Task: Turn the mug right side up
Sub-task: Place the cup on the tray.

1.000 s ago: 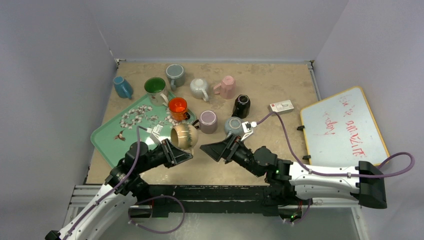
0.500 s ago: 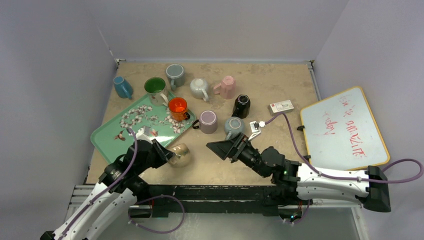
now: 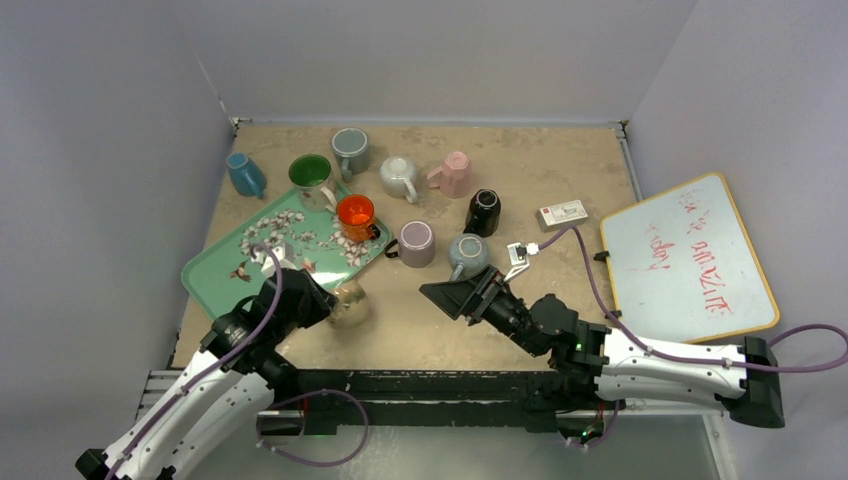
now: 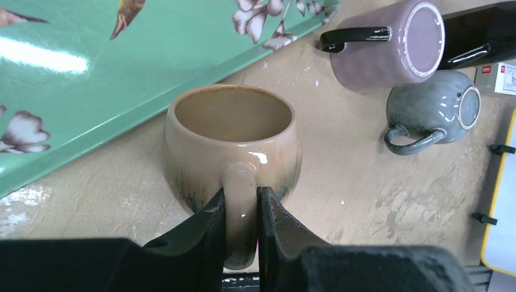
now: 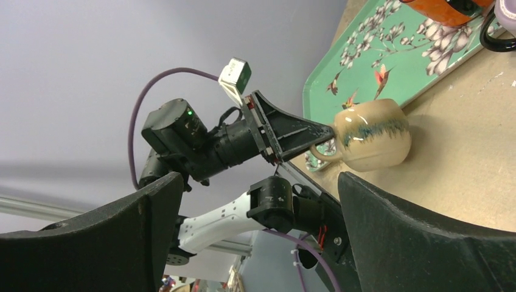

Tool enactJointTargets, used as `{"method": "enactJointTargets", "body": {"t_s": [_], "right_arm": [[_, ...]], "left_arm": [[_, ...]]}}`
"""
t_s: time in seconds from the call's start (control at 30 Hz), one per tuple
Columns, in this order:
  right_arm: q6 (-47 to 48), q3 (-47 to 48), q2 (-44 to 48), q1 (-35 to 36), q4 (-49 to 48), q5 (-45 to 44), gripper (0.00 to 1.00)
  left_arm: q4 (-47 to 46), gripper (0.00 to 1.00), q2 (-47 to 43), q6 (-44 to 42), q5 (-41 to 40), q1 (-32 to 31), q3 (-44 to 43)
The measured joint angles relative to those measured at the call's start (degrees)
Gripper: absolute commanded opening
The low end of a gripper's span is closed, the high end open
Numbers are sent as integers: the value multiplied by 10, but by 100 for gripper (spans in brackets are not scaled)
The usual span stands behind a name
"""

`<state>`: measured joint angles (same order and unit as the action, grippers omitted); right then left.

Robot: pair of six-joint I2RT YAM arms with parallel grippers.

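- Beige glazed mug [image 4: 231, 146] is held mouth up with its long axis tilted. It is just above the tabletop [image 3: 540, 170], just beside the near edge of the green floral tray [image 4: 91, 91].
- Its handle [image 4: 239, 204] faces the left wrist camera, on the side away from the tray. Blue-grey streaks mark the lower body.
- Left claw [image 4: 241, 196] is almost fully closed, with one finger pressed to each side of the handle.
- Right claw [image 3: 445, 297] has its jaws spread to full width and grips nothing. It sits to the right of the beige mug, facing it and well apart.
- Tabletop surface is a tan, scuffed board with pale smears near the tray edge.
- Purple mug [image 3: 416, 243] lies beside a grey-blue mug [image 3: 466, 252], both right of the tray. A black mug [image 3: 483, 211] lies just beyond them.
- Orange cup [image 3: 355, 213] stands at the tray's far corner. More mugs are spread across the far half of the tabletop.
- Pale lilac-grey walls [image 3: 450, 50] enclose the tabletop on three sides.
- Whiteboard [image 3: 690, 255] with a yellow rim and red writing lies past the right edge.
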<state>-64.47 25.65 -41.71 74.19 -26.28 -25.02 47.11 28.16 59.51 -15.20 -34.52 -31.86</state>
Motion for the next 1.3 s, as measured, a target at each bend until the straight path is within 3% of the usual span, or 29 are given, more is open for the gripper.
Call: {"method": "enactJointTargets", "body": {"t_s": [0.43, 0.9, 1.13, 1.3], "right_arm": [[0, -8, 19, 0, 8, 0, 99], [-3, -11, 33, 0, 37, 1, 99], [-5, -18, 105, 0, 88, -6, 99], [-4, -18, 146, 0, 123, -14, 99]], "left_arm": [[-11, 0, 75, -47, -113, 0, -102], [-66, 0, 216, -79, -465, 9, -150], [-163, 0, 295, -116, -465, 133, -147], [-197, 0, 349, -129, -458, 163, -140]]}}
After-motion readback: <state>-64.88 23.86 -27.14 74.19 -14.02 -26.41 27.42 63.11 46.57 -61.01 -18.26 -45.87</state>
